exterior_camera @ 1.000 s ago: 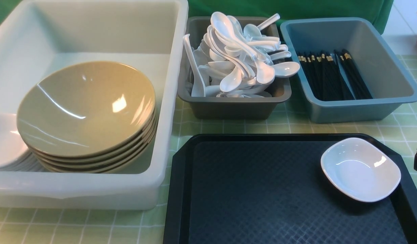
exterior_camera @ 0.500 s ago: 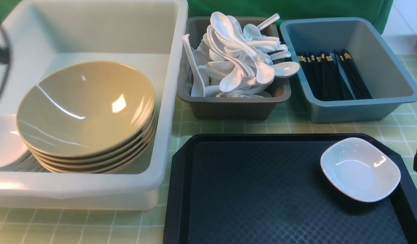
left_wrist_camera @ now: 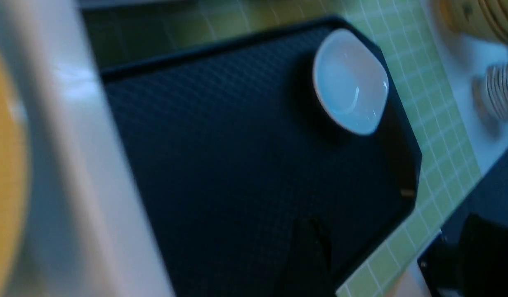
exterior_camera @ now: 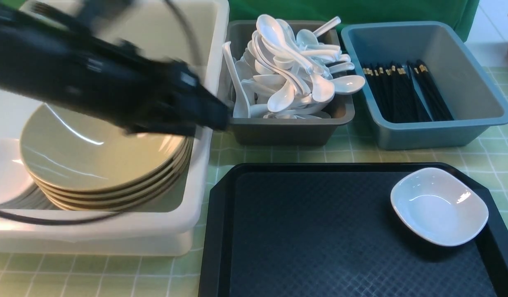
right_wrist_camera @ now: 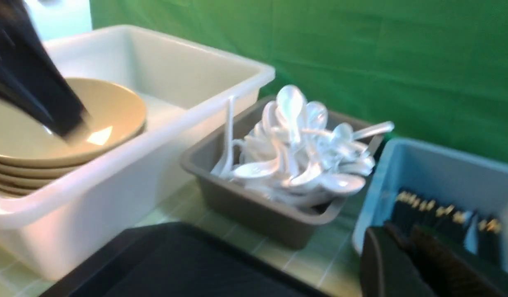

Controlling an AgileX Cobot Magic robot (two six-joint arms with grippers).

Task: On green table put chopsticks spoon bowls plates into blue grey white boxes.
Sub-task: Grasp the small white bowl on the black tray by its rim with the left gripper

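Three close views, common white box

Here's the left arm, black all over: a thick, boxy run of housings, too smeared to pick out any screws or lettering. There's one small pale patch on it, close to the wrist end. A thin black cable arcs off its upper side, and a second black lead trails low on the near left. The left gripper is blocky and black as well. Over on the right is the right gripper, with two matte black fingers, broad and flat-sided, narrowing to rounded tips, and a faintly textured surface.
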